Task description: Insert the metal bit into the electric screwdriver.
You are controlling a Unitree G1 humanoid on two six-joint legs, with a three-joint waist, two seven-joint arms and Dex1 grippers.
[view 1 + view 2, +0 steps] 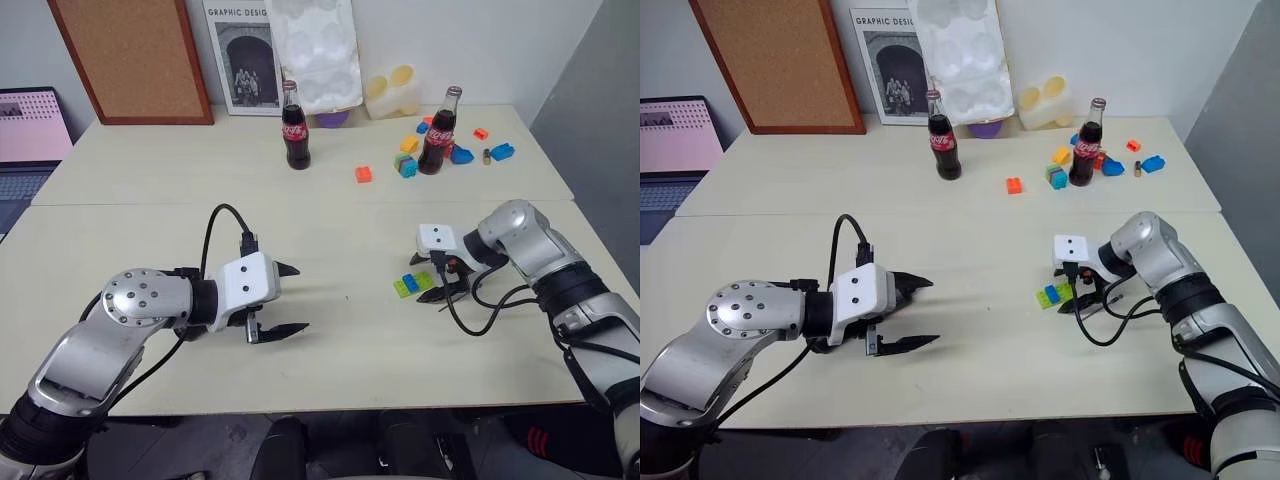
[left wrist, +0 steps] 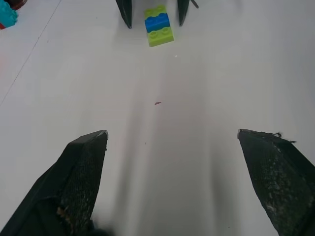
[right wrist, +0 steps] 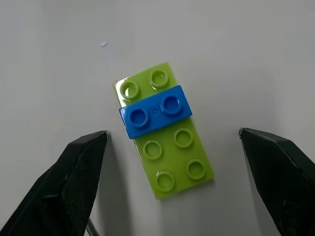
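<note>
The metal bit lies on the table by my right gripper, and the electric screwdriver is out of view. My left gripper [image 1: 298, 298] hangs open well above the bare tabletop at the front left, pointing right, with nothing between its fingers. My right gripper [image 1: 428, 280] points down at the front right, open, its fingers [image 3: 78, 177] standing on either side of a green plate with a blue brick [image 3: 165, 130] on it, apart from it. The same green and blue piece [image 2: 158, 24] lies ahead of my left gripper [image 2: 172, 135], flanked by the right gripper's fingertips [image 2: 125, 12].
Two dark cola bottles [image 1: 293, 127] [image 1: 437, 132] stand at the back. An orange brick [image 1: 364, 174] and several loose coloured bricks [image 1: 408, 160] lie near them. A laptop [image 1: 30, 140] sits at the far left. A cork board [image 1: 130, 55] leans on the wall.
</note>
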